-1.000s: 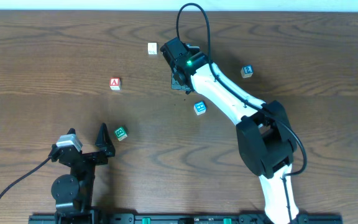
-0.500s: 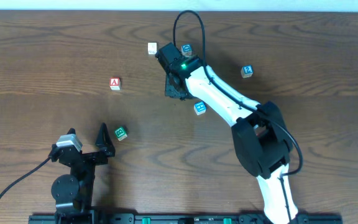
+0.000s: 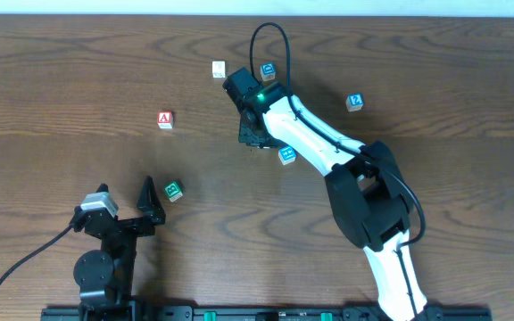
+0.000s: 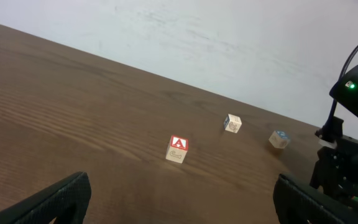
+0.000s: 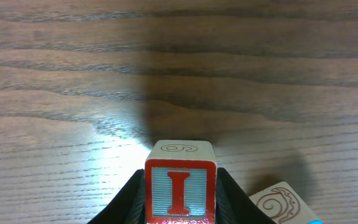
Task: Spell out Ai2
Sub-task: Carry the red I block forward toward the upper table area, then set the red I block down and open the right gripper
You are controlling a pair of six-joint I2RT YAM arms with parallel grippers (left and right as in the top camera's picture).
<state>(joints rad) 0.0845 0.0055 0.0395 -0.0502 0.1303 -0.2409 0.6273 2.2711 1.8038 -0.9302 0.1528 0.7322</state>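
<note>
The red-bordered "I" cube (image 5: pixel 180 190) sits squarely between my right gripper's (image 5: pixel 180 208) fingers, which are shut on it just above the wood. From overhead the right gripper (image 3: pixel 252 134) hides that cube. The red "A" cube (image 3: pixel 165 119) (image 4: pixel 178 149) lies alone at the left middle of the table. The blue-bordered "2" cube (image 3: pixel 354 102) rests at the far right. My left gripper (image 3: pixel 132 209) (image 4: pixel 182 211) stands wide open near the front left, with nothing between its fingers.
A plain white cube (image 3: pixel 219 69) (image 4: pixel 232 123) and a blue cube (image 3: pixel 268 70) (image 4: pixel 279 139) lie at the back. Another blue cube (image 3: pixel 286 155) (image 5: pixel 284 205) sits just right of the right gripper. A green cube (image 3: pixel 173 190) lies beside the left gripper.
The right gripper, still holding the "I" cube, has shifted slightly left and toward the front, uncovering the blue cube at the back. The left arm has not moved.
</note>
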